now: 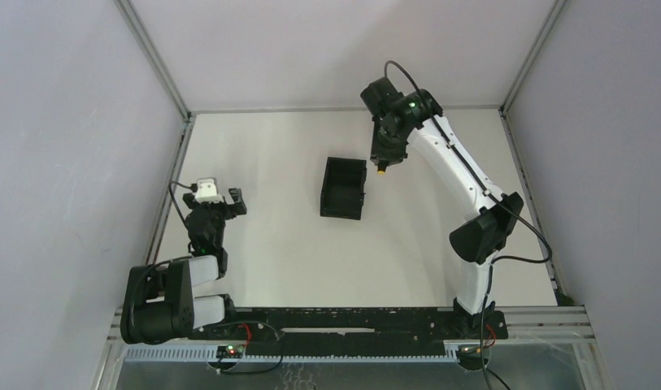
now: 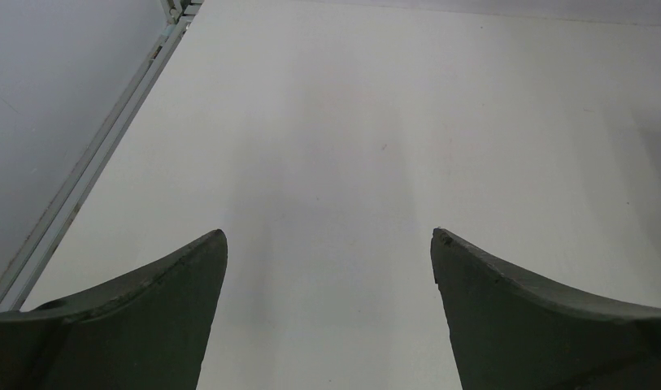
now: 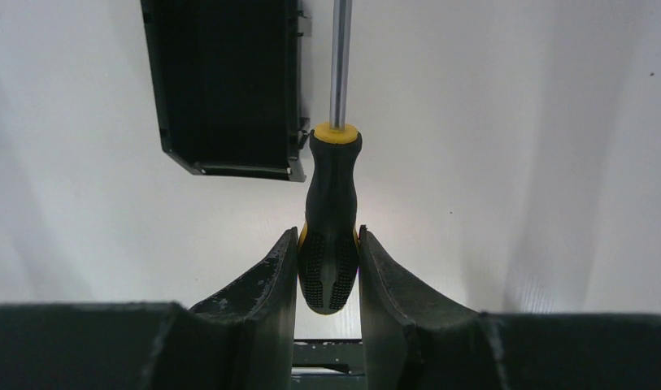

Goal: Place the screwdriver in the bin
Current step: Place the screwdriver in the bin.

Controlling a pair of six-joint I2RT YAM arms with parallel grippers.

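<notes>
A: Where is the small screwdriver (image 3: 331, 203) with the black and yellow plastic handle?
B: The right gripper (image 3: 328, 234) is pinching its handle, just right of the black rectangular plastic bin (image 3: 225, 81).
A: And the left gripper (image 2: 328, 244)?
B: It is standing spread wide, at the near left.

The small black rectangular open-topped plastic bin (image 1: 343, 188) stands on the flat white desk (image 1: 294, 244), about midway across and somewhat toward the far side. Just right of the bin's far right corner, the right tool (image 1: 384, 160) hangs above the desk. The short screwdriver (image 3: 332, 203), with its yellow-and-black handle and thin metal shaft, sits between the tool's 2 fingers (image 3: 270, 276). The handle end is in the grip and the shaft points away from the wrist. In the right wrist view the bin lies just left of the shaft, not under it. The left tool (image 1: 219, 203) is near the desk's left edge, nearer than the bin and well apart from it, its 2 fingers (image 2: 172, 284) spread above the desk.
</notes>
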